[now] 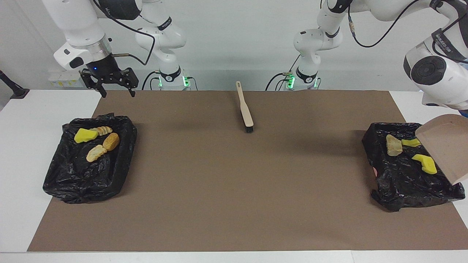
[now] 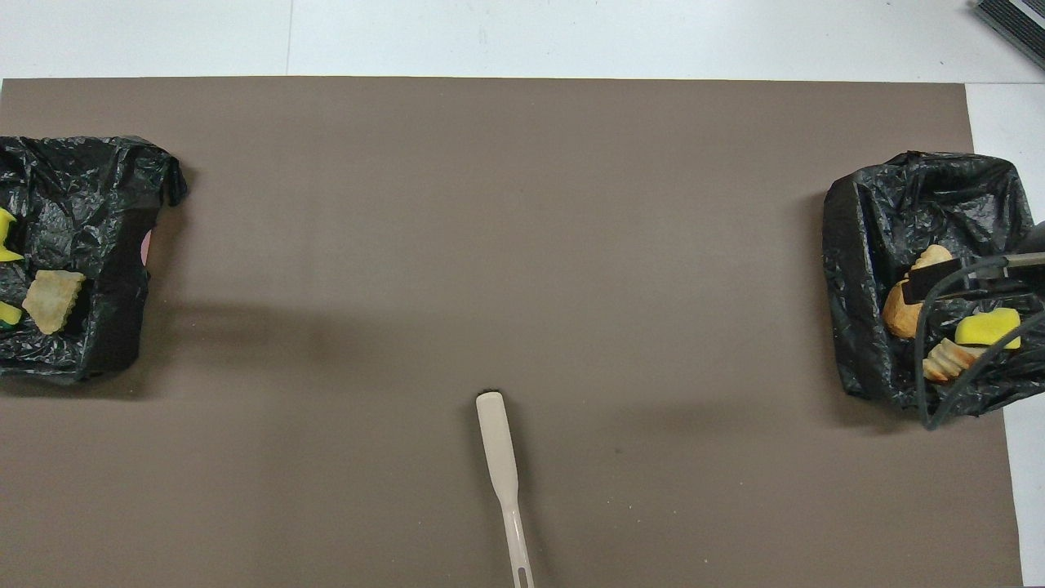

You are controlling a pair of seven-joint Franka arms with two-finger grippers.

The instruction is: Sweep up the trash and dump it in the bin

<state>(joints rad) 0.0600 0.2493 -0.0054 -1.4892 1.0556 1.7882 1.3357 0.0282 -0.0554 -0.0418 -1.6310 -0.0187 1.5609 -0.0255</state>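
Note:
Trash lies in two black-bag-lined bins. The bin (image 1: 80, 182) at the right arm's end holds a yellow sponge bit (image 1: 86, 135) and three tan bread-like chunks (image 1: 110, 141). The bin (image 1: 402, 190) at the left arm's end holds a tan chunk (image 1: 393, 145) and two yellow sponge bits (image 1: 426, 163). The beige dustpan (image 1: 448, 146) hangs tilted over that bin, mouth down, under the left arm; the left gripper is out of view. My right gripper (image 1: 117, 93) is open and empty, raised over the table near its bin.
The beige black-bristled brush (image 1: 245, 107) lies on the brown mat (image 1: 234, 190) mid-table, near the robots, bristles pointing away from them; it also shows in the overhead view (image 2: 500, 457). Both bins also show in the overhead view (image 2: 849, 269) (image 2: 82, 171).

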